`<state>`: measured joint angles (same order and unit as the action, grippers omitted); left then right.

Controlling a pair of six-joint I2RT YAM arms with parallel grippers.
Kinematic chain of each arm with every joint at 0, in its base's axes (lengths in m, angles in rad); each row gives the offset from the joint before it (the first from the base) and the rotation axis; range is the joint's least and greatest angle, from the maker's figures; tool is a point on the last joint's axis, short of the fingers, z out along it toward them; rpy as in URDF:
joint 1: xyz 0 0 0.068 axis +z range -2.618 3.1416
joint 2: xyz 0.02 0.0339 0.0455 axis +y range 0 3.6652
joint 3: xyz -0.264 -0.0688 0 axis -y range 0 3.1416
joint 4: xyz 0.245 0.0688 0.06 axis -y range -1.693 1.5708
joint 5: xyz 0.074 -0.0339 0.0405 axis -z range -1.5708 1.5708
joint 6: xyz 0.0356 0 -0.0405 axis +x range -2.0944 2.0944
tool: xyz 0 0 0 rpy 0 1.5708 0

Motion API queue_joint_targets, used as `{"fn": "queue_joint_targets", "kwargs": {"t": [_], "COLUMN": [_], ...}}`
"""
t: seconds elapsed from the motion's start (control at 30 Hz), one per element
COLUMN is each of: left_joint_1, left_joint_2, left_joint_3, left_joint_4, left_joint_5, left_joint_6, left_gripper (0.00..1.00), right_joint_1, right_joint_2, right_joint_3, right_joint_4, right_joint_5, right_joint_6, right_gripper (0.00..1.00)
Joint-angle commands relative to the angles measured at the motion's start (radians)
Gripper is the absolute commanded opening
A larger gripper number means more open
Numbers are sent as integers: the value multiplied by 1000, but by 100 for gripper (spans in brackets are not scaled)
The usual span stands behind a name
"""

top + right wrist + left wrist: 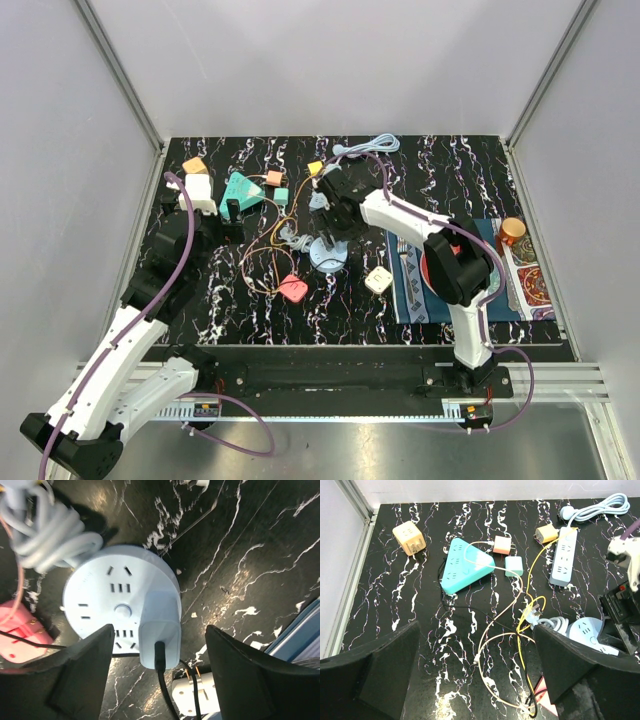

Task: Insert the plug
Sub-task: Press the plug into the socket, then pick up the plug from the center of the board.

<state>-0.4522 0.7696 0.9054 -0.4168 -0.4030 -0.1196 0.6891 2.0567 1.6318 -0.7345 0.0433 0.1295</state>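
A white plug (160, 630) with a black cable sits pressed into the round white socket hub (100, 595), at the hub's right edge. My right gripper (159, 652) hangs over it, open. Its fingers stand on either side of the plug with a clear gap to it. From above, the right gripper (335, 215) is just behind the hub (328, 258) at mid-table. My left gripper (477, 670) is open and empty at the left (228, 220), above loose cables. The hub (587, 630) shows at that view's right edge.
A teal triangular power strip (462, 565), an orange cube adapter (409, 537) and a long grey strip (564, 555) lie at the back. Tangled yellow and cream cables (520, 630) cross the middle. A pink adapter (293, 289), a white cube adapter (378, 279) and a blue mat (410, 270) lie nearer.
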Motion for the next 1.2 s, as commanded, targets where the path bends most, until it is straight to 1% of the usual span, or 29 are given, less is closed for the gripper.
{"fn": "queue_joint_targets", "kwargs": {"t": [0.0, 0.07, 0.17, 0.3, 0.4, 0.43, 0.5, 0.53, 0.6, 0.63, 0.73, 0.83, 0.93, 1.17], "left_joint_1": [4, 4, 6, 4, 4, 6, 4, 6, 6, 6, 6, 4, 4, 6], "left_joint_2": [-4, -3, -1, 3, 7, 8, 10, 14, 16, 17, 17, 19, 19, 16], "left_joint_3": [-7, -7, -7, -8, -7, -7, -7, -7, -7, -5, -7, -5, -5, -7], "left_joint_4": [47, 47, 47, 47, 50, 50, 49, 50, 49, 49, 49, 49, 50, 50], "left_joint_5": [12, 13, 23, 39, 50, 58, 64, 70, 78, 84, 95, 102, 112, 112], "left_joint_6": [14, 14, 15, 17, 18, 18, 20, 20, 20, 20, 20, 24, 28, 32], "left_gripper": [99, 99, 99, 99, 99, 99, 99, 99, 99, 99, 99, 99, 99, 99], "right_joint_1": [10, 12, 12, 9, 7, 4, 0, -6, -16, -29, -46, -46, -46, -48], "right_joint_2": [-55, -93, -157, -246, -331, -377, -426, -470, -512, -545, -590, -596, -560, -445], "right_joint_3": [120, 135, 117, 40, -56, -116, -183, -252, -323, -392, -510, -590, -618, -589], "right_joint_4": [-39, -40, -39, -32, -14, -2, 12, 23, 37, 49, 82, 133, 167, 210], "right_joint_5": [12, 12, 16, 58, 85, 90, 105, 113, 135, 136, 98, 40, 24, -3], "right_joint_6": [-7, -8, -7, 10, 33, 47, 73, 84, 100, 117, 133, 128, 117, 58], "right_gripper": [82, 86, 89, 92, 93, 93, 93, 93, 94, 94, 95, 100, 100, 100]}}
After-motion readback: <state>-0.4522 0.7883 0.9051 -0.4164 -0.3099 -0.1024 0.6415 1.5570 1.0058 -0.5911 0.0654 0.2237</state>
